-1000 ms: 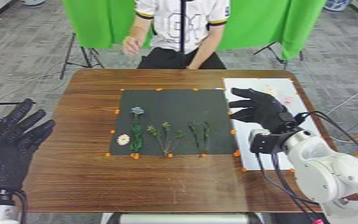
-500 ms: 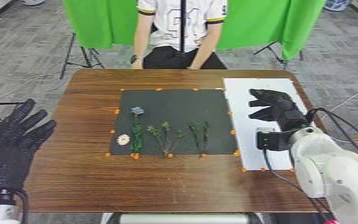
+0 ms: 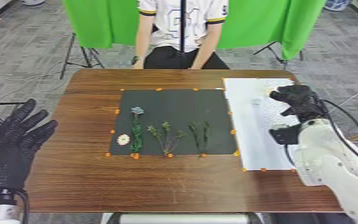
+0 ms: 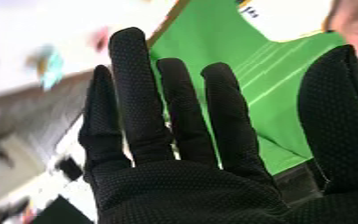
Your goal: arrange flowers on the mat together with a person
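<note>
When locating dark mat [image 3: 171,107] bearing slender stems [image 3: 137,132], look between left hand [image 3: 5,157], straight-fingered, empty, and right hand [image 3: 297,96], likewise, over white sheet [image 3: 257,135].

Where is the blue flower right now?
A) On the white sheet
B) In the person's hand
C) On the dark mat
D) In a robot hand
C: the blue flower lies on the dark mat, farther from the robot than the round pale piece.
</note>
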You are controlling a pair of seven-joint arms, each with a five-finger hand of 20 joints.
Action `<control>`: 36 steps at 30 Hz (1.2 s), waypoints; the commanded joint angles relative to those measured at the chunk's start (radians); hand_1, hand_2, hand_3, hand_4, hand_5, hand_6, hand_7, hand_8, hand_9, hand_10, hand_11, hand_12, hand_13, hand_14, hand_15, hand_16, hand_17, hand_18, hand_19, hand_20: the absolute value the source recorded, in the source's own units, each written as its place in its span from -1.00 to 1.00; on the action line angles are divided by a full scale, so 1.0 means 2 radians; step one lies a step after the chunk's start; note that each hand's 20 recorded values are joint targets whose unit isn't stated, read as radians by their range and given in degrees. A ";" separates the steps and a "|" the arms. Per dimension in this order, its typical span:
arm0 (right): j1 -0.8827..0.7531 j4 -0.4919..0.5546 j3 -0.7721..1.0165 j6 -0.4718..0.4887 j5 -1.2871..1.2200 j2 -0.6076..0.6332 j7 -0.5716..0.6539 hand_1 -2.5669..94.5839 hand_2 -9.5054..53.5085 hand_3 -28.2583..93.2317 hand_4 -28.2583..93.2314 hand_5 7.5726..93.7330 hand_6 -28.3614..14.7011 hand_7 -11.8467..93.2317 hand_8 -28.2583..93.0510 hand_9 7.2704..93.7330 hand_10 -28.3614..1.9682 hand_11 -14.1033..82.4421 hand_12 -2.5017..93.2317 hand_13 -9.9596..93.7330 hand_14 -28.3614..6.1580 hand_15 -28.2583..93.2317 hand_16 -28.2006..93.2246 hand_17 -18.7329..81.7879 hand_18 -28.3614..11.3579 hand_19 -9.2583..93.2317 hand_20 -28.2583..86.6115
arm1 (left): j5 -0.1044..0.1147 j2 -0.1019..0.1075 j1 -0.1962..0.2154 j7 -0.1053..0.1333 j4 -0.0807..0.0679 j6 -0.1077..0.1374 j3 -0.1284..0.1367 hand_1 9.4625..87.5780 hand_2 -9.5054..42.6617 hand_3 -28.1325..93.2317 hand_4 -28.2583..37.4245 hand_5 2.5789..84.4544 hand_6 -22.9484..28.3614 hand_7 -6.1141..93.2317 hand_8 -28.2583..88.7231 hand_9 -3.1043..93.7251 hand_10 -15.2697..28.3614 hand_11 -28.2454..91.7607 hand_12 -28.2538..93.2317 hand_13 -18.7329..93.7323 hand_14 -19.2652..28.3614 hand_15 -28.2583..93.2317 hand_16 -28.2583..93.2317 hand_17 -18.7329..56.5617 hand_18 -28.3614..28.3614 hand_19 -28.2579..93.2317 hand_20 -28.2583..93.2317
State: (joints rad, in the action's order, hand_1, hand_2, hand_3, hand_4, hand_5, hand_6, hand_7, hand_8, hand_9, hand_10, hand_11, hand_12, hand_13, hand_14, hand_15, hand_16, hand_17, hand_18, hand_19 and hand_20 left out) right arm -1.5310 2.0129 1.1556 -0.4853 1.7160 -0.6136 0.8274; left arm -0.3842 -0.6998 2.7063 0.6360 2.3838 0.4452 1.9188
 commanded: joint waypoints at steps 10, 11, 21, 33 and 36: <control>0.158 -0.110 -0.148 0.138 0.134 0.013 0.143 -0.23 -0.89 0.66 -0.93 -0.07 0.25 -0.55 -0.73 -0.03 -0.47 -0.47 -0.66 0.23 -0.51 0.43 -0.40 -0.28 -1.00 0.56 -0.26 | 0.021 0.018 0.018 0.029 0.002 0.008 -0.001 -0.71 -0.38 0.71 -0.90 -0.25 0.12 -0.67 -0.66 -0.33 0.37 -0.24 -0.34 -0.32 0.70 0.16 -0.61 -0.71 0.69 0.16 -0.23; 0.163 -0.115 -0.151 0.143 0.128 0.012 0.146 -0.22 -0.91 0.67 -0.93 -0.07 0.25 -0.55 -0.73 -0.03 -0.49 -0.47 -0.66 0.23 -0.52 0.43 -0.41 -0.28 -1.00 0.57 -0.26 | -0.003 -0.007 0.002 0.002 0.002 -0.001 -0.005 -0.71 -0.38 0.71 -0.90 -0.25 0.12 -0.67 -0.66 -0.33 0.37 -0.24 -0.34 -0.32 0.70 0.16 -0.61 -0.71 0.69 0.16 -0.23; 0.216 -0.177 -0.197 0.198 0.082 0.007 0.143 -0.16 -0.99 0.68 -0.95 -0.09 0.23 -0.57 -0.72 -0.06 -0.64 -0.48 -0.66 0.23 -0.61 0.46 -0.43 -0.27 -1.00 0.62 -0.38 | 0.002 -0.002 0.003 0.009 0.002 0.000 -0.006 -0.70 -0.38 0.71 -0.90 -0.25 0.12 -0.67 -0.66 -0.33 0.37 -0.24 -0.34 -0.32 0.70 0.16 -0.61 -0.71 0.69 0.16 -0.23; 0.264 -0.224 -0.254 0.204 0.063 0.005 0.133 -0.05 -1.00 0.67 -0.97 0.10 0.30 -0.54 -0.74 0.20 -0.57 -0.50 -0.67 0.31 -0.62 0.40 -0.45 -0.25 -1.00 0.60 -0.41 | 0.010 0.003 0.002 0.015 0.001 0.002 -0.007 -0.71 -0.39 0.72 -0.90 -0.25 0.13 -0.68 -0.66 -0.33 0.37 -0.23 -0.34 -0.32 0.70 0.16 -0.61 -0.71 0.69 0.16 -0.23; 0.269 -0.228 -0.262 0.207 0.066 0.006 0.125 0.00 -1.00 0.66 -0.98 0.20 0.31 -0.55 -0.74 0.30 -0.50 -0.49 -0.67 0.35 -0.55 0.40 -0.45 -0.22 -1.00 0.60 -0.41 | 0.007 0.000 -0.005 0.010 0.000 0.000 -0.010 -0.71 -0.39 0.72 -0.90 -0.25 0.12 -0.68 -0.66 -0.32 0.38 -0.23 -0.34 -0.32 0.70 0.17 -0.61 -0.71 0.69 0.16 -0.23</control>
State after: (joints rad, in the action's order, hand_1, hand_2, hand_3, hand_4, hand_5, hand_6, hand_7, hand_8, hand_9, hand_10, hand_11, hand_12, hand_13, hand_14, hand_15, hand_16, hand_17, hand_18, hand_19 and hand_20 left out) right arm -1.0152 1.5814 0.6407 -0.0732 1.8463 -0.6012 1.1032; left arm -0.3728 -0.6931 2.7019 0.6617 2.3853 0.4454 1.9096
